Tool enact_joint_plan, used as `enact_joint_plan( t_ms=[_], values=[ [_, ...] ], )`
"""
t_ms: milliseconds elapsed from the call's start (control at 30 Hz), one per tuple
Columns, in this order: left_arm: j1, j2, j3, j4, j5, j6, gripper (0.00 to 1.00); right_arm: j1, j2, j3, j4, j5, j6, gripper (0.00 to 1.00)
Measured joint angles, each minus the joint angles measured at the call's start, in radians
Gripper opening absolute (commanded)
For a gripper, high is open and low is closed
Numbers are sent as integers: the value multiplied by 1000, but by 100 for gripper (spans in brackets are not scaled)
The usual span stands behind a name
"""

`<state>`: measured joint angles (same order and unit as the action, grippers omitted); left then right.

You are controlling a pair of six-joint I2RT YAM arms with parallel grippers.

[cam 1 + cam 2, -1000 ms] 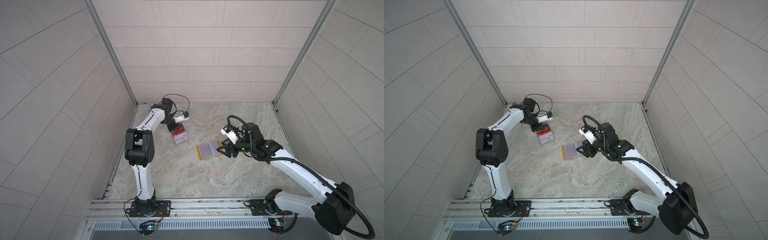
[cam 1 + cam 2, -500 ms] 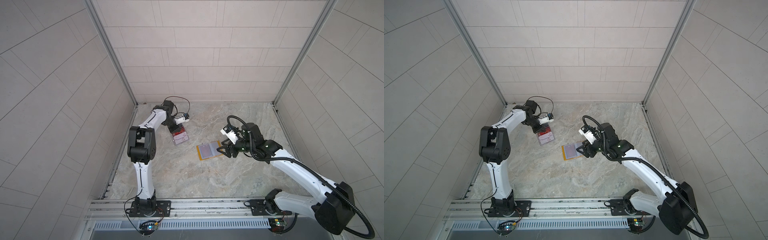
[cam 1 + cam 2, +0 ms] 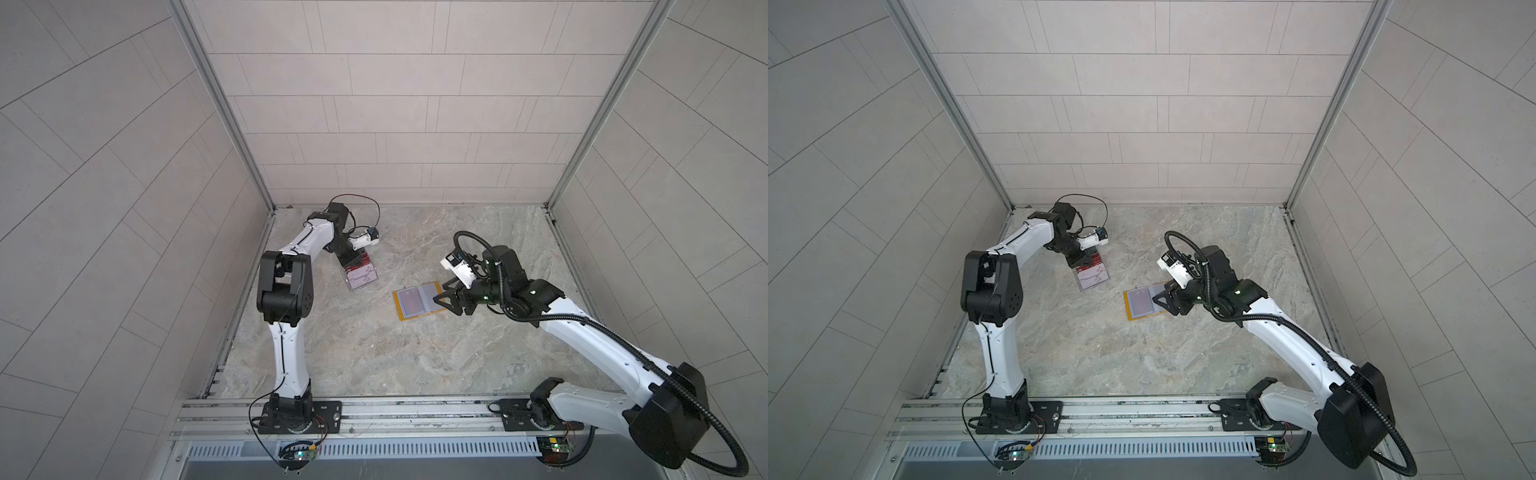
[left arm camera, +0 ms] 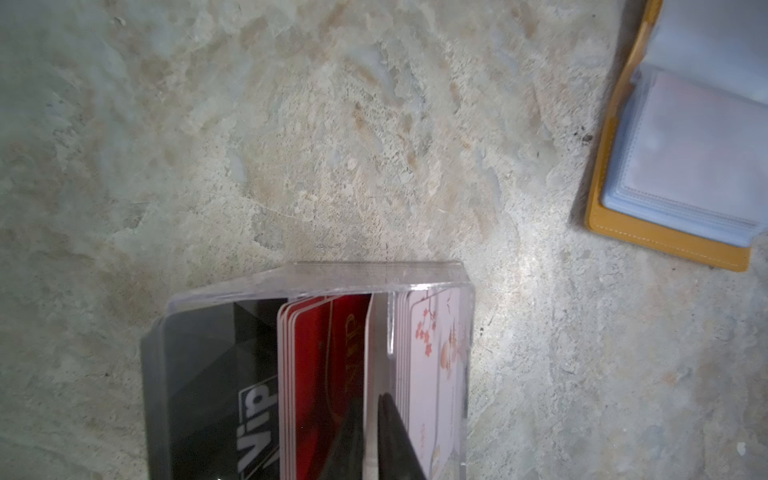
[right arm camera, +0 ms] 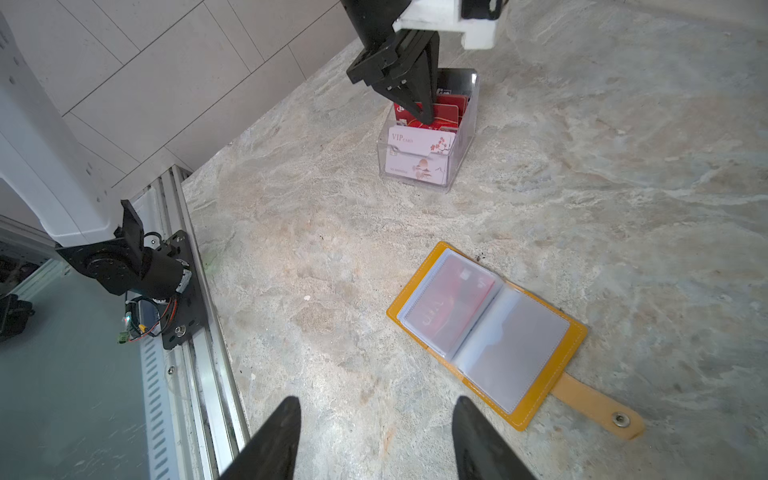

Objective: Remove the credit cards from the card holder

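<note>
The card holder (image 5: 419, 276) lies open on the stone table, also in both top views (image 3: 419, 316) (image 3: 1142, 316) and at the edge of the left wrist view (image 4: 665, 237). One red credit card (image 5: 449, 307) shows through its clear sleeve. My left gripper (image 4: 370, 401) (image 5: 426, 120) (image 3: 358, 264) (image 3: 1090, 264) reaches down into a clear acrylic box (image 4: 316, 274) (image 5: 419, 178). It is shut on a credit card seen edge-on, beside a stack of red credit cards (image 4: 316, 353). My right gripper (image 5: 377, 401) (image 3: 446, 297) (image 3: 1165, 299) hangs open over the holder's strap side, holding nothing.
The box (image 3: 361, 282) (image 3: 1094, 280) also holds a black Vip card (image 4: 208, 374) at the back and pale blossom cards (image 4: 432, 365) (image 5: 417, 153) in front. The holder's strap tab (image 5: 598, 409) lies flat. An aluminium rail (image 5: 195, 316) runs along the table's front edge.
My left gripper has come down a little further into the box with the card, and its elbow has swung inward. The right arm and the card holder have not moved.
</note>
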<state>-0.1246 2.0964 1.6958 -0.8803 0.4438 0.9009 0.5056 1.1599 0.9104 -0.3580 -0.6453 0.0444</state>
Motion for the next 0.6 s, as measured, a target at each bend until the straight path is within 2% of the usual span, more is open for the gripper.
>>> enact_joint_plan(
  t_ms=[233,600],
  values=[
    [-2,-6,0,14,-18,-28,29,0,7,0,0,8,0,61],
    [-15,-112,0,25,-60,-48,33,0,12,-2,1,32,2,62]
  ],
)
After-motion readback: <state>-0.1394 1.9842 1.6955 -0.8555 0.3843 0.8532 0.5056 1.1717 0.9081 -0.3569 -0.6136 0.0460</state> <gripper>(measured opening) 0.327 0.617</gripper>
